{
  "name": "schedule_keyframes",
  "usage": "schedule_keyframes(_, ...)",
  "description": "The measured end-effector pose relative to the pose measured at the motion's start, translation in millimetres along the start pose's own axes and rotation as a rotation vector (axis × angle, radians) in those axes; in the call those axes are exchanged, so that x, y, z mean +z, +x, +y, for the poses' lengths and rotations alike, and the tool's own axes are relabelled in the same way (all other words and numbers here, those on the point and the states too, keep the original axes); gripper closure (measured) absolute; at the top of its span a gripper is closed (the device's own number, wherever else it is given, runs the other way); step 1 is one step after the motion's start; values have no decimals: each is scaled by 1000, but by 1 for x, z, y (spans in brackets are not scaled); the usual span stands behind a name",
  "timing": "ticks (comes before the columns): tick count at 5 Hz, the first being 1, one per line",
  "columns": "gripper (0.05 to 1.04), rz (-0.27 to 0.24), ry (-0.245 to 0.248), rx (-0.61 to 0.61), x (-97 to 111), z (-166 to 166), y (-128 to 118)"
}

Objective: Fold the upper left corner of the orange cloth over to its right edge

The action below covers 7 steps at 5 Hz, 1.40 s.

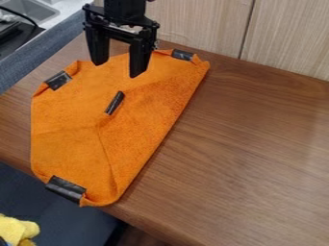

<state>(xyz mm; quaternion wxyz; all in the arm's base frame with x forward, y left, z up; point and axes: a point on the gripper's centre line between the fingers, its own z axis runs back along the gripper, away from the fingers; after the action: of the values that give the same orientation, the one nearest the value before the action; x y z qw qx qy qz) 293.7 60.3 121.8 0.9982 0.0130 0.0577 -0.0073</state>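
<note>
Wooden table (244, 158), orange cloth (67, 113), parted fingers (138, 61) above cloth's far end

This looks like a lab or workroom rather than a lived-in home — a black robot arm (122, 12) hangs over a wood-grain counter (257, 153). Beside pale wood panelling (212, 24), a metal sink (32, 9) at the upper left adds a kitchen touch — perhaps a toy kitchen, though too little of it shows to tell.
</note>
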Motion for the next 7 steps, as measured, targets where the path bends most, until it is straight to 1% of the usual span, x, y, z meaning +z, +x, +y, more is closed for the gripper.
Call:
schedule_keyframes(1,83,30,-9,-5,-9,-1,1)
schedule_keyframes(2,83,11,-30,27,-15,28,2)
schedule_keyframes(3,83,-31,-24,80,-12,59,4)
schedule_keyframes(4,83,-7,-46,111,-18,87,8)
schedule_keyframes(5,83,-7,-68,101,-25,104,14)
schedule_keyframes(6,83,-55,-108,88,-31,129,15)
schedule_keyframes(7,83,-82,-123,121,-42,150,11)
